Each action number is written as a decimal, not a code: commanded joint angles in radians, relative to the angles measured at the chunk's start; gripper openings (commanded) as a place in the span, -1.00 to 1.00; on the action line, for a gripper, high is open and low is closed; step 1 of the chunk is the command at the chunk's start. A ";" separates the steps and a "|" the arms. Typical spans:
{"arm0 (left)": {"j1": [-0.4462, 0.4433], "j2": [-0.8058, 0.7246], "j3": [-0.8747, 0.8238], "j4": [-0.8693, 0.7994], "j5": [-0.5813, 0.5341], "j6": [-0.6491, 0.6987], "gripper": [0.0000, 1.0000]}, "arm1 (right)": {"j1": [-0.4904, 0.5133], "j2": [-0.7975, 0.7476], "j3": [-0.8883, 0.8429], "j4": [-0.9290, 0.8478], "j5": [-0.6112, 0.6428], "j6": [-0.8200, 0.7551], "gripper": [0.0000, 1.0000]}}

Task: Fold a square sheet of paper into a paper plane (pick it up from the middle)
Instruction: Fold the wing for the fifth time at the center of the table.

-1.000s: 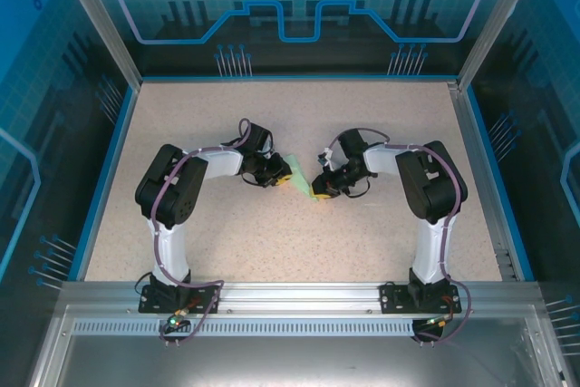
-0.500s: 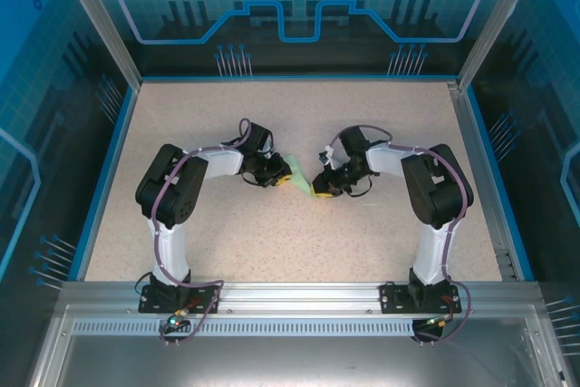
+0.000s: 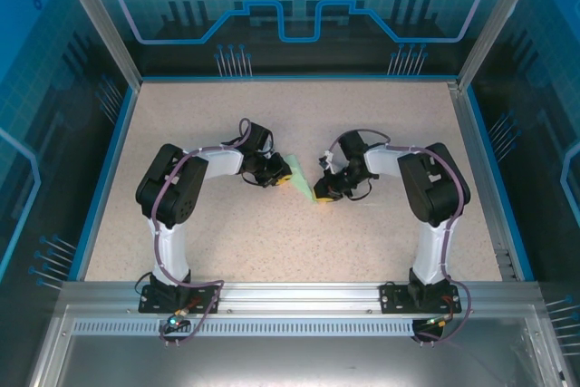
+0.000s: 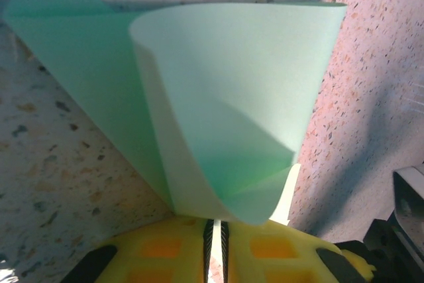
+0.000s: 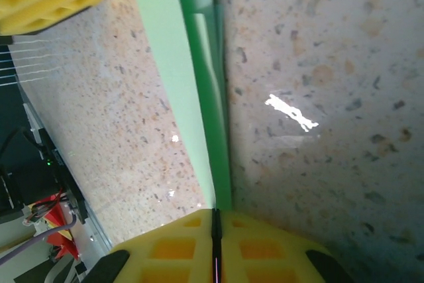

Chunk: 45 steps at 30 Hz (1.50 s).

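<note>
Barely nudged since a second ago is the right arm, and the mint-green paper sheet (image 3: 302, 178) (image 4: 245, 97) (image 5: 165, 64), mostly hidden overhead and cut off in both wrist views, is seen curled smooth above the speckled tabletop (image 3: 272, 233), pinched tight by the right gripper, with the left gripper (image 3: 283, 177) (image 4: 215, 230) slightly open at it.

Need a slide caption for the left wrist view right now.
Slightly open left gripper at a curled, partly folded green paper sheet, speckled tabletop behind.
</note>
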 commanded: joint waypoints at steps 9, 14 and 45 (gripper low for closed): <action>-0.005 0.054 0.002 -0.083 -0.069 -0.007 -0.70 | 0.022 -0.007 0.000 -0.103 0.017 -0.036 -0.75; -0.005 0.055 0.003 -0.088 -0.071 -0.006 -0.70 | 0.023 -0.030 -0.013 -0.114 0.014 -0.041 -0.71; -0.005 0.065 0.011 -0.099 -0.063 0.004 -0.71 | 0.121 -0.039 0.220 -0.137 0.134 -0.018 -0.54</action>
